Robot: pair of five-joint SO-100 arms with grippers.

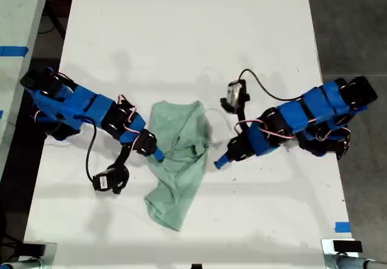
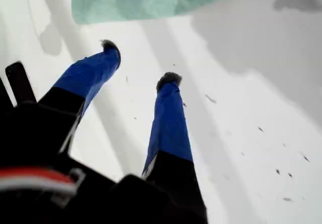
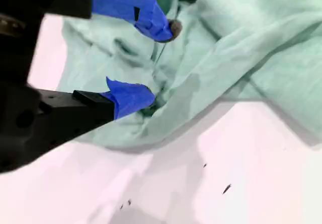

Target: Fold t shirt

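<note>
1. Mint-green t shirt is lying crumpled on the white worktop, bunched into a loose, uneven heap, not spread flat. Its lower end is trailing toward the near edge of the exterior view.
2. It is looking soft, thin and very light. The cloth is creasing into ridges and overlapping folds, so my judgement is that it will drape and slump when lifted, and drag across the smooth worktop instead of holding any shape.
3. My second gripper is sitting at the t shirt's edge on the exterior view's left. Its blue-taped fingers are spread apart, with both tips hovering above wrinkled fabric and a raised fold lying between them. Nothing is being pinched yet.
4. My first gripper is hovering over bare worktop just beside the t shirt on the exterior view's right. Its fingers are likewise spread and empty, and the cloth is lying just ahead of their dark tips.
5. For a clean fold, I am thinking the best holds are at a hem or a shoulder corner, one layer deep. Grabbing the bunched middle is likely to gather several layers at once.
6. The fingers are looking hard and narrow, so a shallow pinch on such slack cloth may be slipping free.
</note>
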